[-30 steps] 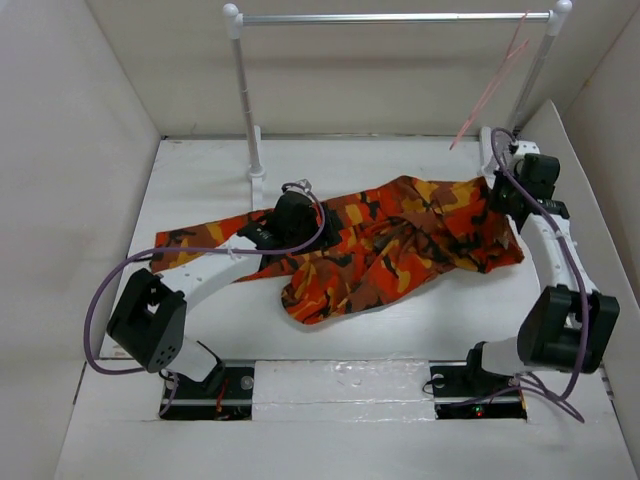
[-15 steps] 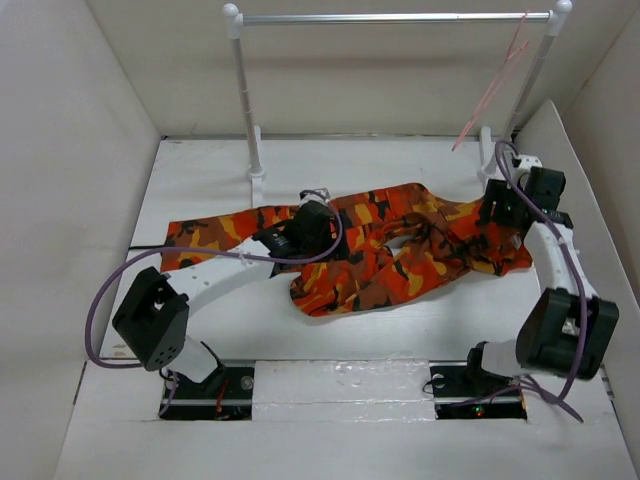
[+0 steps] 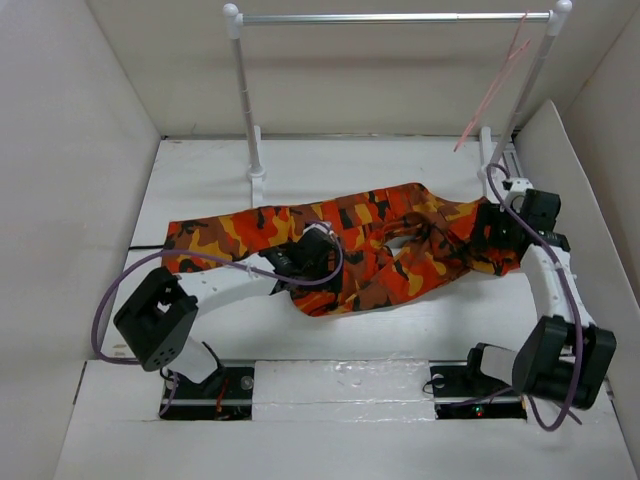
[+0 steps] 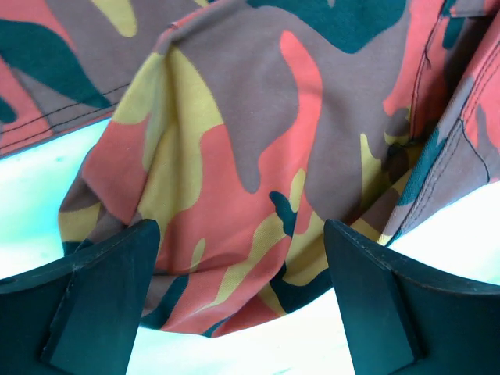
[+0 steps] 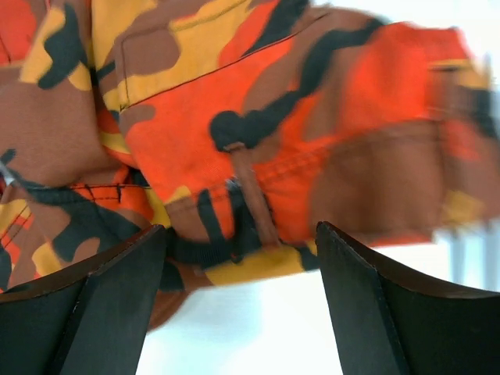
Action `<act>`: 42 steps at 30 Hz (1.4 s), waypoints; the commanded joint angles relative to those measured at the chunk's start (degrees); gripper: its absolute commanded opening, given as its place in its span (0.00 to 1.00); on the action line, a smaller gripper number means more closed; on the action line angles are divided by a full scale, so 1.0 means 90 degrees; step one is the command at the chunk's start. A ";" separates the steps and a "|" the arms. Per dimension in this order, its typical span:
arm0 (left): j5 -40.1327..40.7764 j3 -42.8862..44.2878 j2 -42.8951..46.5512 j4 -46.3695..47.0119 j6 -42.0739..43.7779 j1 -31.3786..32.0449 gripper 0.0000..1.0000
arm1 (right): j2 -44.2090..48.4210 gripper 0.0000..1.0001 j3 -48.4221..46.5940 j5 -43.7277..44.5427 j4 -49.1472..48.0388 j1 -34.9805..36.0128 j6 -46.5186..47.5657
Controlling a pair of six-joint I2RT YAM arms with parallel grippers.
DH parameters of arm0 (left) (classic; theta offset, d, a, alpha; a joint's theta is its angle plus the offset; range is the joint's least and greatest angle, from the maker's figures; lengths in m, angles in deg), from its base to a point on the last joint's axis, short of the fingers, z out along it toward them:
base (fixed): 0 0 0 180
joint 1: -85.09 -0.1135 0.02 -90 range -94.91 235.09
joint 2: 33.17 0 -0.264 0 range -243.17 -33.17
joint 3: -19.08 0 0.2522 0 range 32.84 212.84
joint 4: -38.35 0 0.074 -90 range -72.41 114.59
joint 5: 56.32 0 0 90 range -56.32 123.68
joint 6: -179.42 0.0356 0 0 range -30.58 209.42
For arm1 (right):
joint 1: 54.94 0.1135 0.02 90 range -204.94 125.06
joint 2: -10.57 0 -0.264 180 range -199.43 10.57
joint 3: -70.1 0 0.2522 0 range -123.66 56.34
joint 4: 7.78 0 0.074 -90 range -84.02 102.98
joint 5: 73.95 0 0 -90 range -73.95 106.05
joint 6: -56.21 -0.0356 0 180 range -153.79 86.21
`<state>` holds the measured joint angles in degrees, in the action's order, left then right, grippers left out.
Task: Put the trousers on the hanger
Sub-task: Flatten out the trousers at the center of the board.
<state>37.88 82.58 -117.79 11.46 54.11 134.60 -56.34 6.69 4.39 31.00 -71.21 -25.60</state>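
The camouflage trousers (image 3: 360, 215) lie spread across the table, one leg reaching left and the waist at the right. Low over their near fold is my left gripper (image 3: 303, 260). In the left wrist view it (image 4: 242, 293) is open, a rounded fold of the trousers (image 4: 234, 156) lying between and ahead of its fingers (image 4: 101, 297). At the waist end my right gripper (image 3: 492, 235) is also open (image 5: 242, 301); the waistband and a belt loop (image 5: 246, 195) lie just beyond its tips. The pale-pink hanger (image 3: 489, 95) hangs from the rail's right end, apart from both grippers.
A silver rail (image 3: 390, 17) on two white posts (image 3: 245, 100) spans the back of the table. White walls close in both sides, and the right wall (image 3: 590, 180) stands close to my right arm. Purple cables loop from both arms.
My right gripper opened, let go of the waist and came nearer. The left gripper moved nearer and opened wider. The trousers stayed in nearly the same place.
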 commanded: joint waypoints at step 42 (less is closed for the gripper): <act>0.0138 -0.0018 0.4275 -0.3755 -0.0705 -0.1039 0.00 | -0.3951 0.72 -0.6084 0.0606 0.1556 -0.1024 0.0213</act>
<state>39.44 83.06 -81.44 -18.04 49.23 125.49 -91.33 -38.01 9.68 41.64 -79.50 -24.66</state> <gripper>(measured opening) 0.007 0.690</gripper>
